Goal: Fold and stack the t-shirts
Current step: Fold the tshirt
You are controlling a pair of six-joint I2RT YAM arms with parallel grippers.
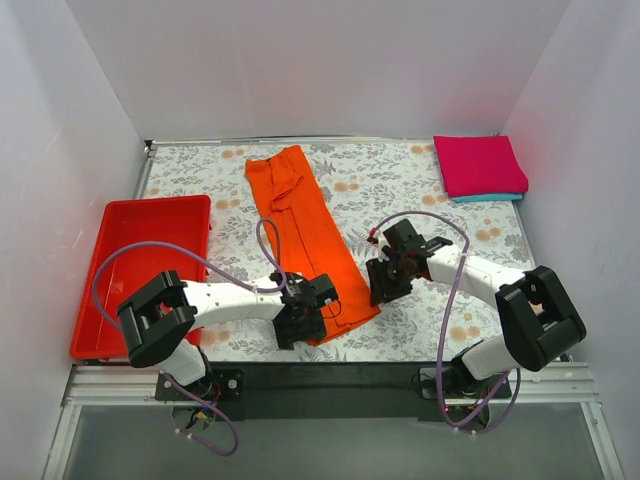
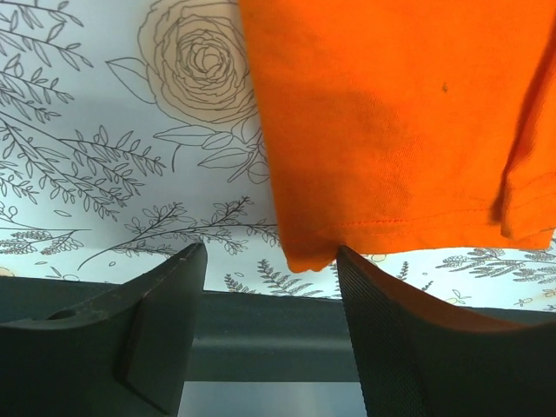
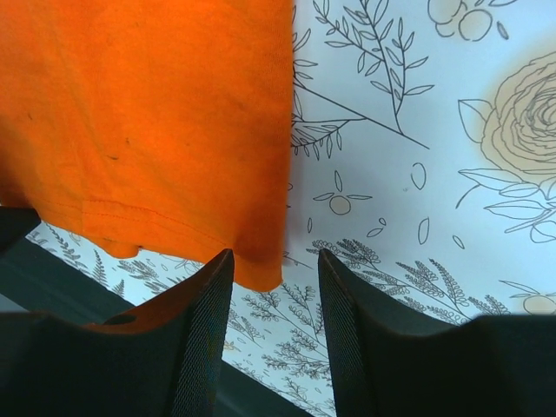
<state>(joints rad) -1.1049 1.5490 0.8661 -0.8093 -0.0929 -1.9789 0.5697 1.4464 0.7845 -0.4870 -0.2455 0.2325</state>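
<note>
The orange t-shirt (image 1: 303, 226) lies folded lengthwise into a long strip, running from the table's far middle toward the near edge. My left gripper (image 1: 300, 322) is open over its near left corner; in the left wrist view the hem corner (image 2: 308, 252) sits between the spread fingers (image 2: 382, 330). My right gripper (image 1: 385, 281) is open at the near right corner; in the right wrist view that corner (image 3: 256, 265) lies between the fingers (image 3: 204, 321). A magenta-pink folded tee (image 1: 478, 163) lies on a teal one (image 1: 490, 197) at the far right corner.
A red plastic tray (image 1: 110, 290) stands at the left of the table. The flower-patterned cloth (image 1: 400, 190) covers the table. White walls close in the left, right and far sides. The table's dark near edge (image 2: 261, 330) is just behind the left gripper.
</note>
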